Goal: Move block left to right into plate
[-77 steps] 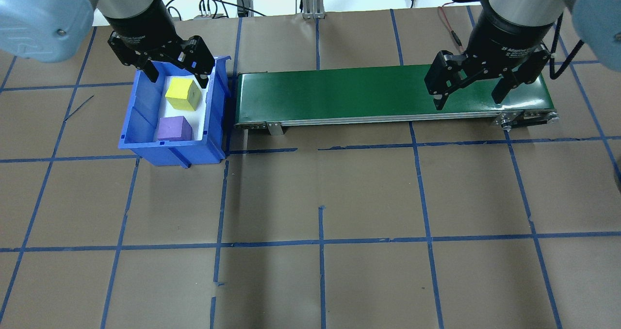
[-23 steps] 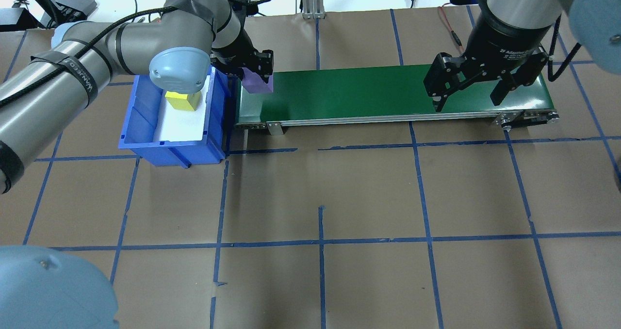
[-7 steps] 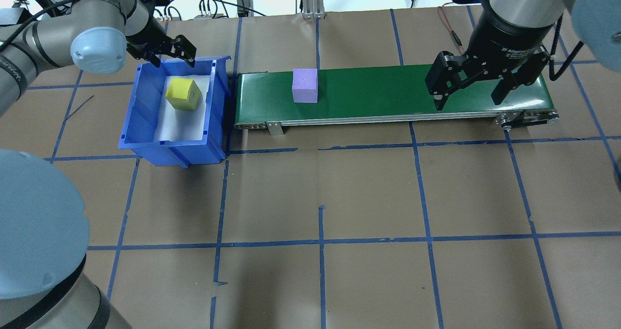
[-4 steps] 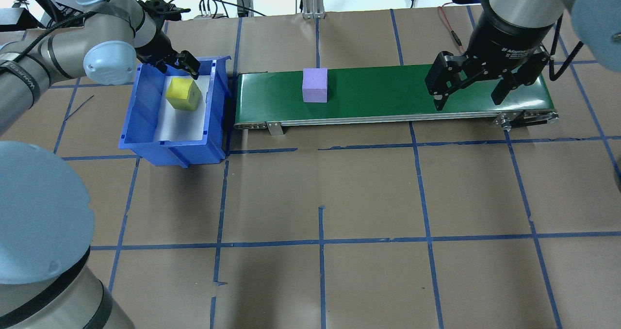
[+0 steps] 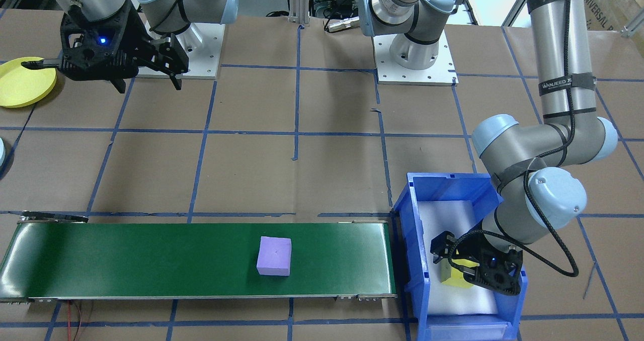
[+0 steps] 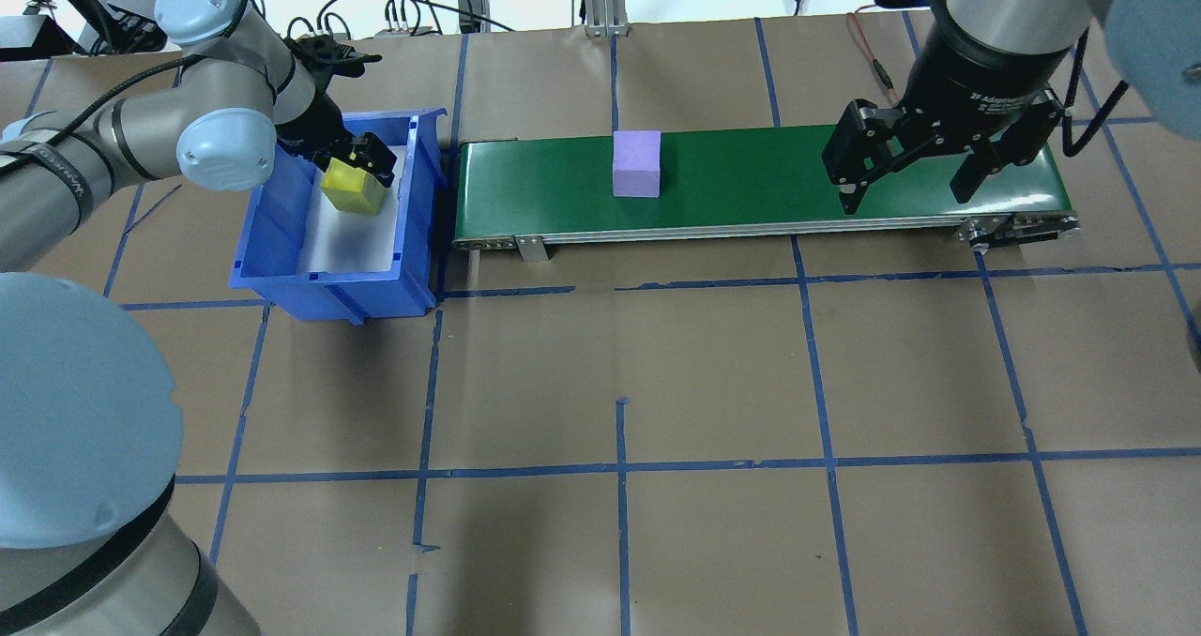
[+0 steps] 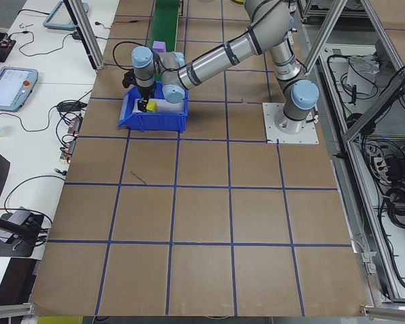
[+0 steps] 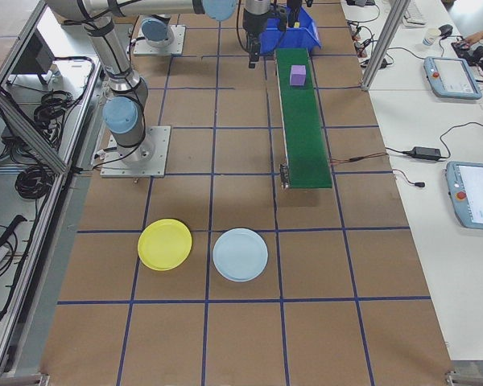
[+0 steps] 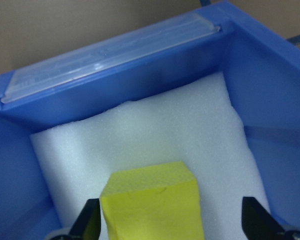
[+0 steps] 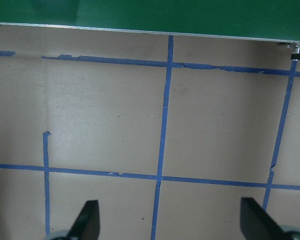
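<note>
— Where have the blocks got to?

— The purple block (image 6: 637, 163) is sitting square on the green conveyor belt (image 6: 751, 181), a bit left of its middle from where the robot stands. The yellow block (image 6: 350, 193) is down in the blue bin (image 6: 281, 261) at the belt's left end, on a white foam liner (image 9: 155, 135).

— And the left arm?

— Its left end effector (image 6: 361, 160) is down in the bin with the fingers spread to either side of the yellow block. In the wrist view there's daylight beside both fingertips (image 9: 87, 225), so I'd say it's open and holding nothing yet.

— The other one?

— The right end effector (image 6: 910, 165) hangs over the bare table on the robot's side of the belt, fingers wide apart, empty. The yellow plate (image 8: 165, 244) lies well away on the surface beyond the belt's right end, just beside a pale blue plate (image 8: 240, 254).

— How would those blocks handle?

— They look like foam (matte, slightly rounded edges), so I'd guess light and a little squashy, not slippery or fragile. Best taken across two opposite flat faces, about mid-height, with a modest squeeze. The yellow one sits turned a bit against the bin walls, so the fingers want lining up with its faces. Otherwise it may twist out on closing.
</note>
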`<state>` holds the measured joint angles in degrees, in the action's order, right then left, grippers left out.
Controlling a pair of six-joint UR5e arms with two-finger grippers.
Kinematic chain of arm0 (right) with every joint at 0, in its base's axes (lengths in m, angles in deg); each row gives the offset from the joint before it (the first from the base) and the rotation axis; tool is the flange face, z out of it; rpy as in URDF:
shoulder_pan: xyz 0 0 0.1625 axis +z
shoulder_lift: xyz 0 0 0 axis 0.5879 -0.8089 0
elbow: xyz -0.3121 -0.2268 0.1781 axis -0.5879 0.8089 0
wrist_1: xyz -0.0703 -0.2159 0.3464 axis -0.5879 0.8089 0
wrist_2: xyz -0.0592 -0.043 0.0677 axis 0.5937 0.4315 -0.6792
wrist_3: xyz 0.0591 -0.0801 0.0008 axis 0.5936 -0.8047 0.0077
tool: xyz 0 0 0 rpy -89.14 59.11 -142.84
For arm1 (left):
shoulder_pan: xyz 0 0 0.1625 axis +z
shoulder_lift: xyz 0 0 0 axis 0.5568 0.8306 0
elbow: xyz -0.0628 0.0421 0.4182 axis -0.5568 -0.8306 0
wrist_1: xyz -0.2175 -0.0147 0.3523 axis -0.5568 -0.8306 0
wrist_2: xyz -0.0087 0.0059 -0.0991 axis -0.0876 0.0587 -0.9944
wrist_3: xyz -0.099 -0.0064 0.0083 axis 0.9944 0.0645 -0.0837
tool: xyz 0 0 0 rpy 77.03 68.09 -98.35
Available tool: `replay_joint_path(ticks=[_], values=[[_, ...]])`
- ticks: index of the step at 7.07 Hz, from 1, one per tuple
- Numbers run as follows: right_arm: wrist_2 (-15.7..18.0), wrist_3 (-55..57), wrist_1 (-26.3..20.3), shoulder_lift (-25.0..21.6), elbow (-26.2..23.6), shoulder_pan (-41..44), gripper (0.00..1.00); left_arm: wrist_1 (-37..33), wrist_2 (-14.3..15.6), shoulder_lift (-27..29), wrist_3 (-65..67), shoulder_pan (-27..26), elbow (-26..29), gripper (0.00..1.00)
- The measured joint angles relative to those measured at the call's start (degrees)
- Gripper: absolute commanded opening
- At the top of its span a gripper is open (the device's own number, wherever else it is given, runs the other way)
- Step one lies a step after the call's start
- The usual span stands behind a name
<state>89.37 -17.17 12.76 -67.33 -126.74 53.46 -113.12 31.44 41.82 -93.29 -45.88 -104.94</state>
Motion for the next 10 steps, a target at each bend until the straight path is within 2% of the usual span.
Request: replay_joint_path(ticks=[1, 2, 3, 5, 7, 9, 10], values=[[0.0, 0.0, 0.0, 0.0, -0.02, 0.0, 1.0, -0.02, 0.04, -0.01, 0.0, 0.0, -0.28, 0.54], [0.0, 0.0, 0.0, 0.0, -0.04, 0.0, 1.0, -0.03, 0.06, -0.01, -0.03, 0.0, -0.32, 0.15], [0.0, 0.0, 0.0, 0.0, -0.02, 0.0, 1.0, -0.03, 0.13, -0.04, -0.05, 0.0, 0.11, 0.07], [0.0, 0.0, 0.0, 0.0, 0.0, 0.0, 1.0, 0.2, 0.13, -1.4, 0.12, 0.0, 1.46, 0.07], [-0.04, 0.0, 0.0, 0.0, 0.0, 0.0, 1.0, 0.13, -0.82, -7.03, 0.29, -0.16, 2.26, 0.07], [-0.01, -0.04, 0.0, 0.0, 0.0, 0.0, 1.0, -1.42, -3.9, -13.75, 0.64, -2.02, 2.5, 0.07], [-0.02, -0.02, 0.0, 0.0, 0.0, -0.01, 1.0, -1.89, -5.34, -15.03, 2.02, -3.98, 2.62, 0.07]])
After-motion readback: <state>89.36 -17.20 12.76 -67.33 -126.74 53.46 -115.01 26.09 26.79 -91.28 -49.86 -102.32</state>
